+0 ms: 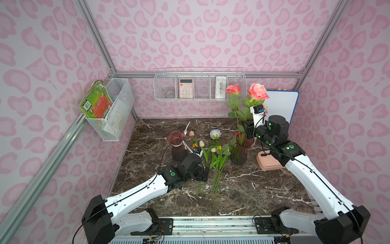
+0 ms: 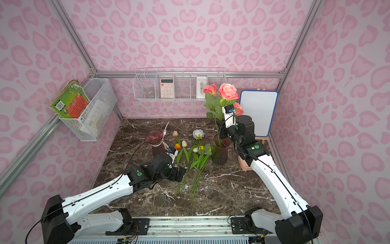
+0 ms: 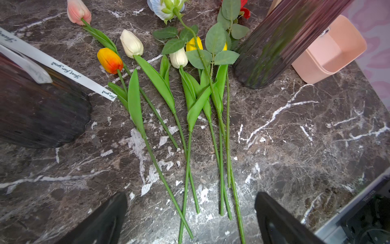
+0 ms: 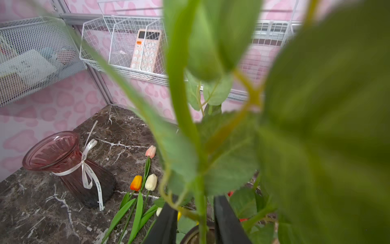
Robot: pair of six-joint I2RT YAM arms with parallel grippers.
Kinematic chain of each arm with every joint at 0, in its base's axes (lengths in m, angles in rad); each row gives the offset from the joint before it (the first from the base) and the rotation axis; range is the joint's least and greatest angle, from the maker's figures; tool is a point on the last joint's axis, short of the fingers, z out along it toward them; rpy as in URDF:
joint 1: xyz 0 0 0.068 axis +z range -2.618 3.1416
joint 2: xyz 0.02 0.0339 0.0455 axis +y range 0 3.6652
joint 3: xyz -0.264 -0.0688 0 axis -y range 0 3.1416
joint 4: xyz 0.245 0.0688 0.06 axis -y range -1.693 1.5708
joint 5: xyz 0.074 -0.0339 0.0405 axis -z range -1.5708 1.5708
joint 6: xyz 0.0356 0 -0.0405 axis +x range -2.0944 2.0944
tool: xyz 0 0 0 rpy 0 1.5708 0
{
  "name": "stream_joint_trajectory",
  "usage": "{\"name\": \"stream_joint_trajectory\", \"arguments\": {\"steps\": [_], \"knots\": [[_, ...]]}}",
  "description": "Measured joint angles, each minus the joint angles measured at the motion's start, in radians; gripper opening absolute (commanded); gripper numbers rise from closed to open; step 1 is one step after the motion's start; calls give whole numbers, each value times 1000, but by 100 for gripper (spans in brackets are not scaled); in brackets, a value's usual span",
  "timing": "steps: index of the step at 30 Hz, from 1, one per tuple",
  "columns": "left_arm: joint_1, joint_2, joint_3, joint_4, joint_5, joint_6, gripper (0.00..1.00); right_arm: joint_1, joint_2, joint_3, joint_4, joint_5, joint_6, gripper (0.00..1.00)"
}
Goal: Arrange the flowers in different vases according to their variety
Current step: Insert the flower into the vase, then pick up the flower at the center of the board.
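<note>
Walls (image 1: 190, 31): pale pink with darker pink blotches. Tabletop (image 1: 253, 190): dark brown marble, white veins. Ribboned vase (image 1: 178, 147) and plain vase (image 1: 239, 154): translucent reddish-purple, ribbed. Ribbon (image 3: 63, 69): white, black script. Orange tulip (image 3: 110, 60), cream tulip (image 3: 132, 43), pink tulip (image 3: 78, 11), yellow tulip (image 3: 190, 45): green stems. Upright roses (image 1: 257, 92): salmon pink. Lying rose (image 1: 215, 134): white. Tray (image 1: 269, 163): pale pink. Board (image 1: 282, 105): white, blue-edged.

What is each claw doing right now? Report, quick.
Left claw: open, empty, above the tulip stems.
Right claw: open, jaws apart on either side of a rose stem, not clamping it.
</note>
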Motion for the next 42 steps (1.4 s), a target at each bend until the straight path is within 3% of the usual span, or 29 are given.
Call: {"name": "stream_joint_trajectory", "arguments": {"steps": [10, 13, 20, 31, 42], "knots": [[4, 177, 101, -87, -14, -19, 88, -16, -90, -11, -122, 33, 34, 82], [10, 238, 137, -108, 6, -18, 79, -24, -146, -47, -140, 33, 62, 99], [39, 375, 210, -153, 50, -7, 60, -24, -272, -134, -159, -39, 96, 99], [147, 479, 228, -211, 54, 12, 51, -18, -363, -286, -116, -224, 163, 99], [206, 612, 261, -203, 86, 20, 39, 13, -351, -339, -71, -273, 186, 99]]}}
